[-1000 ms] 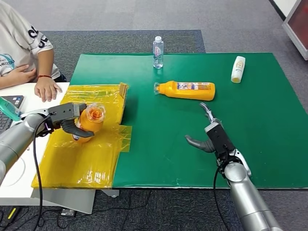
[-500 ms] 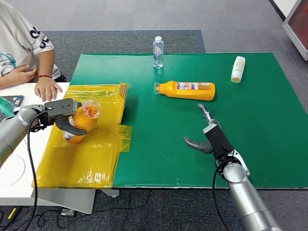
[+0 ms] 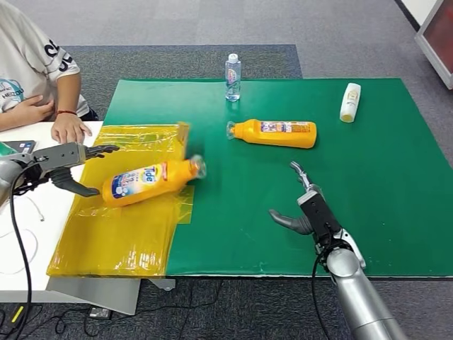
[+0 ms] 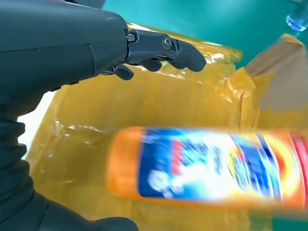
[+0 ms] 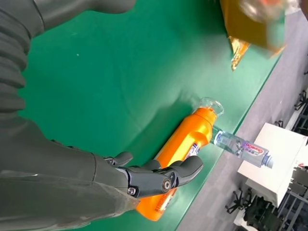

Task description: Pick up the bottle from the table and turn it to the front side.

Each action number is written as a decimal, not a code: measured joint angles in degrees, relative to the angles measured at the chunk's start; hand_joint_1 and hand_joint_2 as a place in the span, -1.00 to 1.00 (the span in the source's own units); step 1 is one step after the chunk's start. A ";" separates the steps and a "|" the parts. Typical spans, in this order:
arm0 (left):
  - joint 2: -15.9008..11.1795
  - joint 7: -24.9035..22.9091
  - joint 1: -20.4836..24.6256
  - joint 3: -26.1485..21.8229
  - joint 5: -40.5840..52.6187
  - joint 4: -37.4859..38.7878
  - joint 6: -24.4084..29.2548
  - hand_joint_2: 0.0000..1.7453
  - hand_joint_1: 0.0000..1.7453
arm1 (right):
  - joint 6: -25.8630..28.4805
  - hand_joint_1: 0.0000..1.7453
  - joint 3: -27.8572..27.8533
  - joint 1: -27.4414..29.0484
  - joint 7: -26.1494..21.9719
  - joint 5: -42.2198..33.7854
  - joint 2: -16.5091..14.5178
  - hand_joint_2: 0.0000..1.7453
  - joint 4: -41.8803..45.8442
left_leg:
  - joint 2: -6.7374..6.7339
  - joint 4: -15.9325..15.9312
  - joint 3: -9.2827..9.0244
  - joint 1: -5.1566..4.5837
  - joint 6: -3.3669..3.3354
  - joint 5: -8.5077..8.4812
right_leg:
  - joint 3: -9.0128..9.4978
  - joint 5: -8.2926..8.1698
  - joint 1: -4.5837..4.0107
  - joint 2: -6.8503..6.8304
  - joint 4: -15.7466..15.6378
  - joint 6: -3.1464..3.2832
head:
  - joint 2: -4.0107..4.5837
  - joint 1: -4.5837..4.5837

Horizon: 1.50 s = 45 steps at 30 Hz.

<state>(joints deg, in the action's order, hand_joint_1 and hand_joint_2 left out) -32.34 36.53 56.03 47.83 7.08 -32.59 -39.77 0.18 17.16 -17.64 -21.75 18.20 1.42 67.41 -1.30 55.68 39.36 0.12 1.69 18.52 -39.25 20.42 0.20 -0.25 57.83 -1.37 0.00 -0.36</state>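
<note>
An orange bottle (image 3: 149, 180) with a blue and white label lies on its side on the yellow plastic sheet (image 3: 117, 234), label up and its clear cap toward the green mat. It looks motion-blurred (image 4: 211, 166) in the left wrist view. My left hand (image 3: 72, 166) is just left of the bottle's base, holding nothing, its fingers (image 4: 163, 48) spread apart. A second orange bottle (image 3: 275, 132) lies on the green mat (image 3: 374, 198), cap pointing left. My right hand (image 3: 307, 209) hovers over the mat nearer the front edge, fingers (image 5: 163, 178) apart, holding nothing and short of that bottle (image 5: 181, 149).
A small clear water bottle (image 3: 232, 76) stands at the mat's far edge, and a white bottle (image 3: 350, 101) lies at the far right. A person sits at the far left with a hand (image 3: 68, 129) on the white table (image 3: 21, 241).
My left hand has let go of the orange bottle and drawn back to the left. The bottle has dropped onto its side on the yellow sheet. My right hand has slid slightly toward the front edge.
</note>
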 joint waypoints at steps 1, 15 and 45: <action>-0.54 -0.04 -0.15 -0.02 -0.16 -0.47 -0.03 1.00 -1.00 | 0.02 -1.00 0.00 0.01 0.00 0.04 0.00 1.00 0.00 | 0.00 0.00 0.00 0.00 0.00 0.00 | 0.00 0.00 0.00 0.00 0.00 0.00 | 0.00 -0.01; -4.71 -0.21 -1.62 -1.43 -1.61 -5.19 0.44 1.00 -1.00 | 0.11 -1.00 0.00 0.01 -0.01 0.17 0.00 1.00 0.02 | 0.01 0.00 0.00 0.00 0.00 -0.01 | 0.01 -0.01 0.00 -0.01 0.00 0.00 | 0.00 -0.01; 21.61 0.74 -48.78 -37.43 9.50 -54.42 28.95 1.00 -1.00 | -7.85 -1.00 -13.70 16.86 -11.61 -12.60 -2.30 1.00 26.46 | -0.01 0.00 -0.36 -0.14 -0.29 0.64 | 0.44 0.52 0.19 0.02 -0.11 -0.26 | 0.00 0.01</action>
<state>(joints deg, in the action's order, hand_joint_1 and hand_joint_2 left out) -10.73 37.28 7.26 10.40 16.58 -87.01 -10.82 -7.67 3.45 -0.79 -33.36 5.60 -0.88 93.87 -1.31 55.68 39.00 -0.02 1.40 19.16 -38.82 20.94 0.40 -0.23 57.72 -1.63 0.00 -0.35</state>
